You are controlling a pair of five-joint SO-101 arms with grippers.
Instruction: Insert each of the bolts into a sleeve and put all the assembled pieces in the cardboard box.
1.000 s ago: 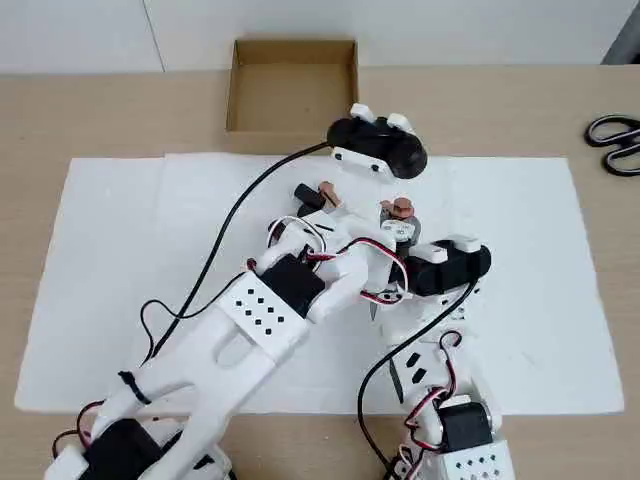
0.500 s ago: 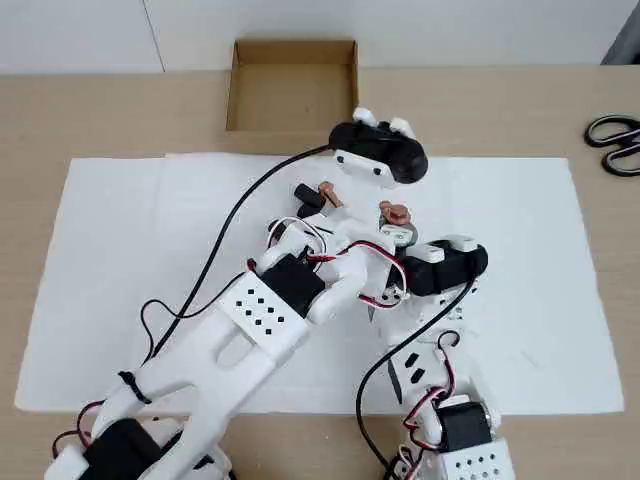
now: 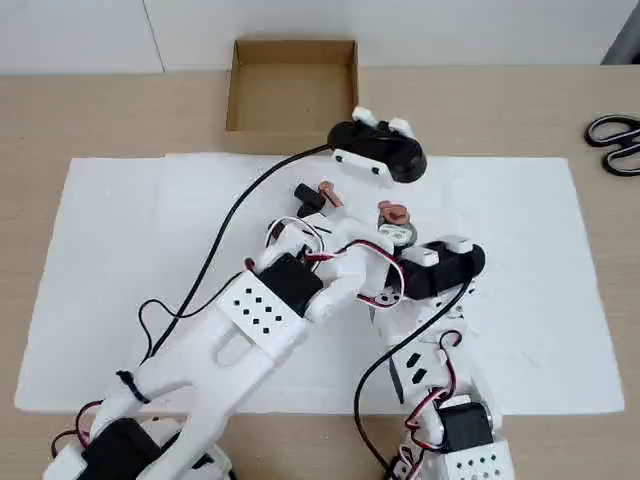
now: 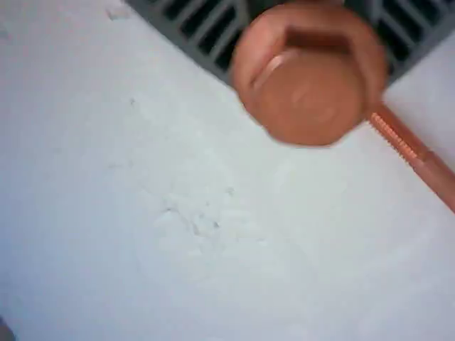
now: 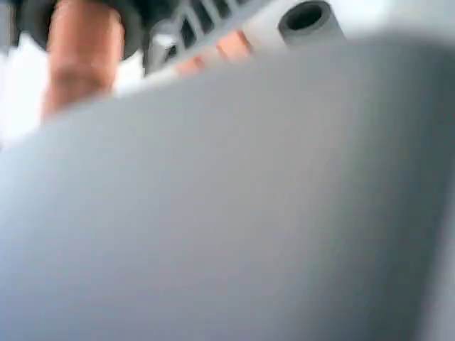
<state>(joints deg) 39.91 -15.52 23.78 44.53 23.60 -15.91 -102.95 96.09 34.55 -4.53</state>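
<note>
Arm clash risk: left arm (image 3: 265, 310) and right arm (image 3: 430, 340) crowd together at frame centre; I judge that a slightly misplaced move could knock one against the other.
Bolt risk: a nudged bolt (image 3: 393, 212) would likely roll away over the white sheet (image 3: 130, 260).
Left arm pose: stretched from lower left to centre.
Right arm pose: folded upward from the bottom edge, right of centre.
Grip: cannot tell for either arm whether it is spread or pinching.
Cardboard box (image 3: 290, 90): top centre, right beside the left arm's end.
Second bolt (image 3: 327, 192): centre, just beside a dark sleeve (image 3: 308, 195).
</note>
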